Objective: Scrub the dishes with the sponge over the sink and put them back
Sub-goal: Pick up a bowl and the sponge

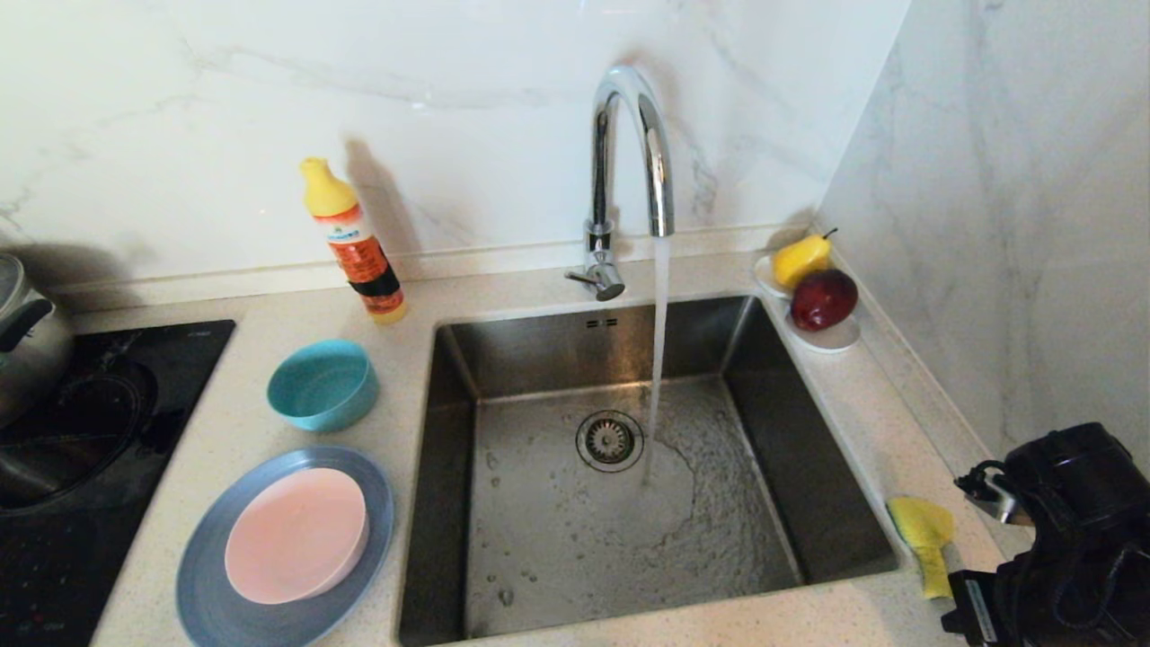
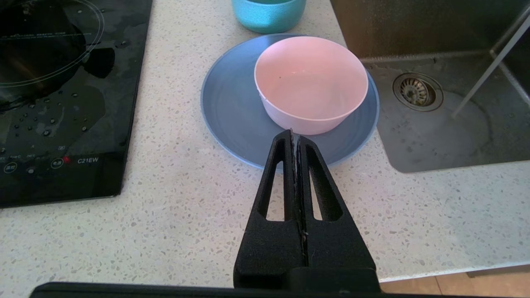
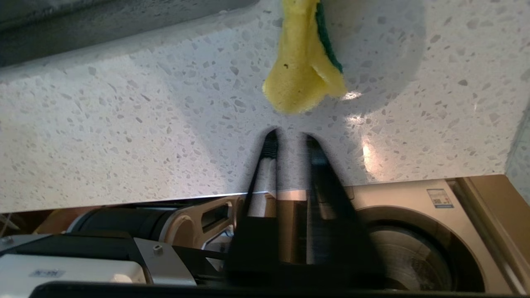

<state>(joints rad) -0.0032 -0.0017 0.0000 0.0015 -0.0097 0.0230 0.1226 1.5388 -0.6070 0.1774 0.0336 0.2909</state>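
Observation:
Left of the sink [image 1: 719, 539] lies the blue-grey plate [image 1: 207, 575] with the pink bowl [image 1: 296, 535] on it, and the teal bowl [image 1: 323, 385] stands behind them. Water runs from the chrome tap [image 1: 629, 135] into the basin. The yellow sponge [image 1: 925, 539] with its green face lies crumpled on the counter right of the sink. My right gripper [image 3: 290, 136] hovers just short of the sponge [image 3: 302, 70], its jaws slightly apart and empty. My left gripper [image 2: 295, 132] is shut and empty, at the near rim of the plate [image 2: 232, 111], pointing at the pink bowl [image 2: 310, 82].
A yellow-capped detergent bottle [image 1: 355, 243] stands in front of the back wall. A white dish [image 1: 831, 340] with a pear [image 1: 800, 259] and an apple [image 1: 822, 299] sits at the back right corner. A black hob [image 1: 90, 431] with a steel pot [image 1: 27, 341] is at the left. A marble wall closes the right side.

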